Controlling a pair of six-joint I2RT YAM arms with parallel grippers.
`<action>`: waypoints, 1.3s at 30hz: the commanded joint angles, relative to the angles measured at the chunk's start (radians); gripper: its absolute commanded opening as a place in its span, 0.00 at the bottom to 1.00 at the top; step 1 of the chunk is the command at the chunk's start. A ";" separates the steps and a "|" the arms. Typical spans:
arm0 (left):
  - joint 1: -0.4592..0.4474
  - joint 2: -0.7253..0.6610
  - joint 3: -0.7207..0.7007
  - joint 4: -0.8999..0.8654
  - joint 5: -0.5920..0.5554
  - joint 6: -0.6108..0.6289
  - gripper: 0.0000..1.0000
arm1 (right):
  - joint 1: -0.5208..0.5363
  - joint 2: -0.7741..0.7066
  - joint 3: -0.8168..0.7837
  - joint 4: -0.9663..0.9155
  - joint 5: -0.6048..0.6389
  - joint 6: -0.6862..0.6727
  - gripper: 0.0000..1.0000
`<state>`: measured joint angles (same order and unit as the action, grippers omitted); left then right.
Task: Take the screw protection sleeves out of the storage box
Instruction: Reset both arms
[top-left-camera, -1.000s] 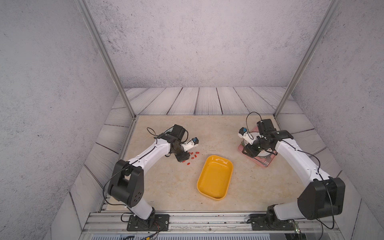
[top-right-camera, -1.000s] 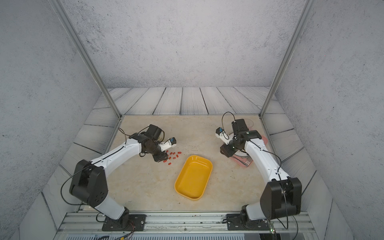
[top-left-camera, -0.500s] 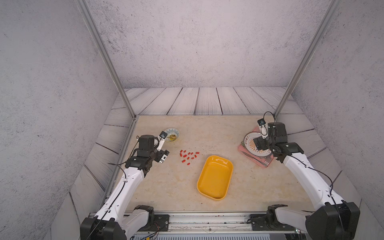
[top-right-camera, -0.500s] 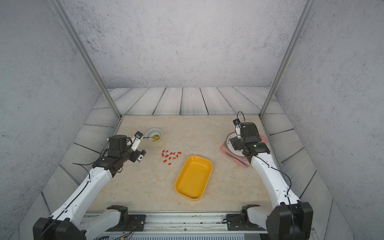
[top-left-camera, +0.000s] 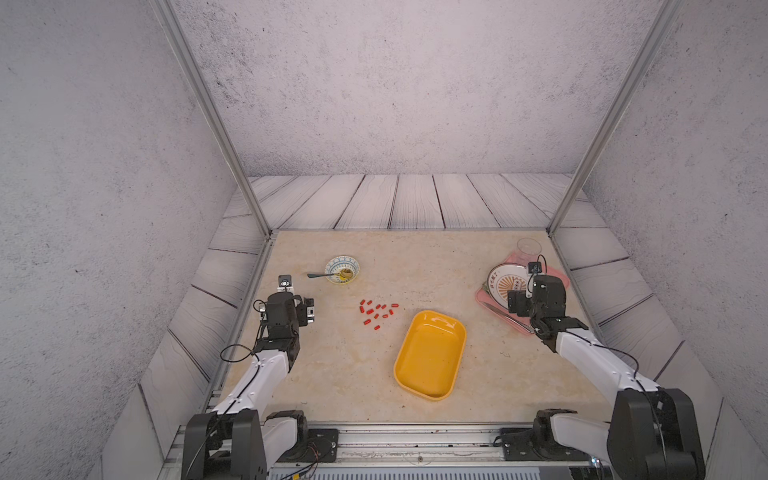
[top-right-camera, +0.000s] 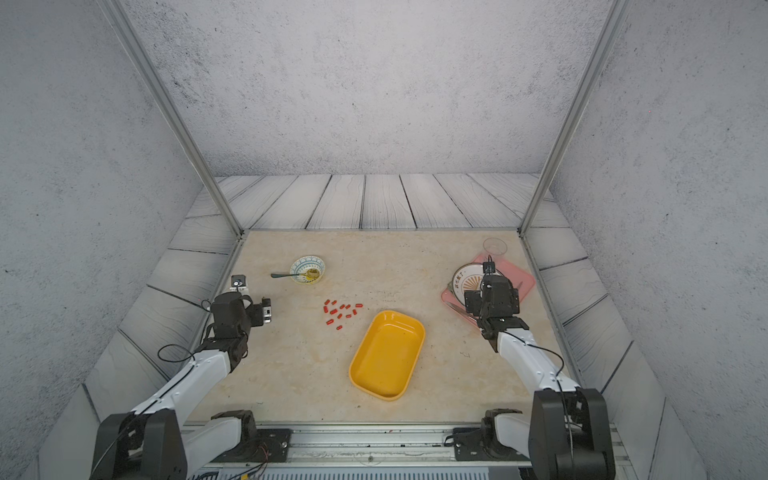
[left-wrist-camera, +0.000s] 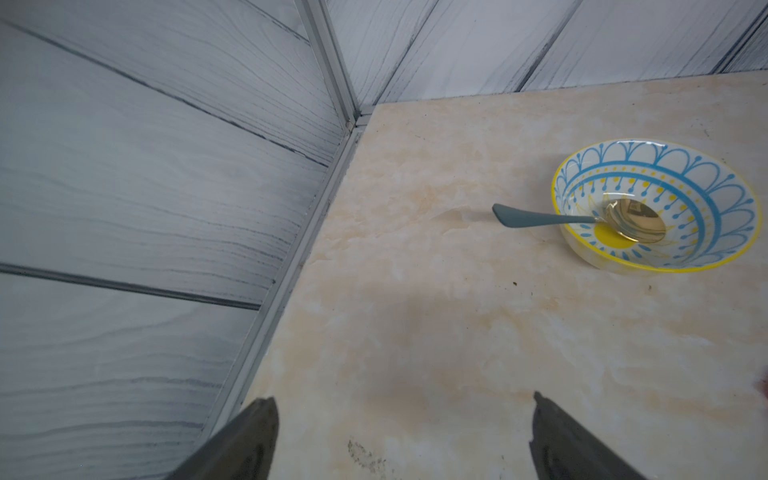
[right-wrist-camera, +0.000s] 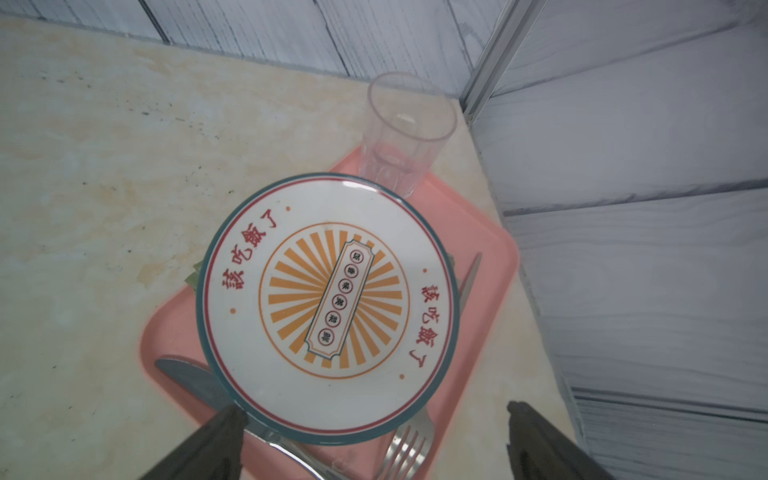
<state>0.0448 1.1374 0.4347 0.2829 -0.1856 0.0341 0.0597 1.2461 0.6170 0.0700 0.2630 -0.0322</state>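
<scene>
While both arms hang near the side edges of the table (top-left-camera: 324, 374), the screw protection sleeves (top-left-camera: 377, 312) lie in a loose cluster of small red pieces on the bare table surface. In both top views they are outside the storage box (top-left-camera: 430, 361), just beyond its far left corner. The storage box sits at a diagonal near the middle of the table, and every red piece that can be seen lies outside it.

The left end effector (left-wrist-camera: 403, 401) is spread wide with nothing between its dark fingers (left-wrist-camera: 253, 436). It hovers over bare table close to the left wall, well apart from the sleeves. Ahead of it stands a blue-and-yellow patterned bowl (left-wrist-camera: 623, 153). A spoon (left-wrist-camera: 536, 218) rests its gold head inside the bowl, with its grey handle sticking out over the rim.

The right end effector (right-wrist-camera: 374, 409) is likewise wide open and empty, above the near end of a pink tray (right-wrist-camera: 478, 232). On that tray sits a round plate (right-wrist-camera: 328, 307) with an orange sunburst. A clear glass (right-wrist-camera: 405, 133) stands upright at the tray's far corner. A knife (right-wrist-camera: 191, 380) lies partly under the plate, and the tines of a fork (right-wrist-camera: 409, 440) show at the plate's near edge.
</scene>
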 joint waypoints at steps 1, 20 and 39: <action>0.009 0.051 -0.055 0.226 0.061 -0.037 0.98 | -0.002 0.062 -0.056 0.201 -0.063 0.052 1.00; -0.016 0.409 -0.036 0.628 0.142 -0.080 0.98 | -0.009 0.285 -0.155 0.643 -0.110 0.075 1.00; -0.033 0.384 0.022 0.475 0.092 -0.084 0.98 | -0.013 0.284 -0.158 0.648 -0.111 0.078 1.00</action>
<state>0.0166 1.5368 0.4393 0.7601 -0.0834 -0.0467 0.0509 1.5234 0.4496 0.7101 0.1596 0.0345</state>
